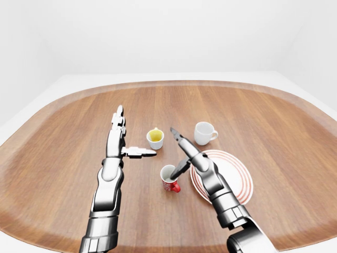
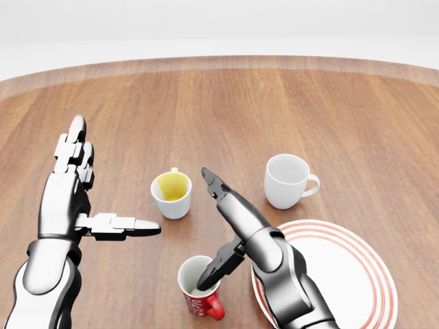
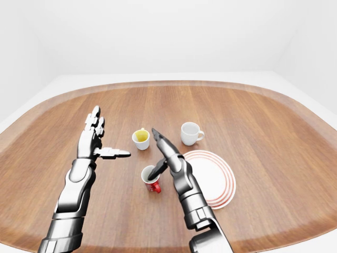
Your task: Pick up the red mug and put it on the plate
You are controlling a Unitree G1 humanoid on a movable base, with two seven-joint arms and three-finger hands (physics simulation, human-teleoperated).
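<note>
In the head view the red mug (image 2: pixel 199 293) stands upright on the wooden table (image 2: pixel 288 103) near the bottom edge, just left of the plate (image 2: pixel 357 274), which has red rings round its rim; the mug is not on the plate; the right hand (image 2: pixel 230 229) reaches in from the bottom right with its fingers spread, one dark finger (image 2: pixel 218 266) held above the mug's mouth while the others point up and left over the table, so nothing is gripped; a yellow-lined cup (image 2: pixel 171 194) stands above the mug and a white mug (image 2: pixel 287 180) stands above the plate, handle to the right; the left hand (image 2: pixel 82 199) is held over the table at the left, fingers straight and released, thumb stuck out toward the right, well apart from every cup. In the left-eye view the same layout shows from farther off: the mug sits near the middle of the table, its red handle toward the bottom right and close beside the plate's left rim, though I cannot tell whether they touch; the right forearm lies across the plate's left part; the table's rounded rim stands against white walls (image 1: pixel 168 31). In the right-eye view the gap between the left thumb and the yellow-lined cup is plain, and the right finger is again above the mug.
</note>
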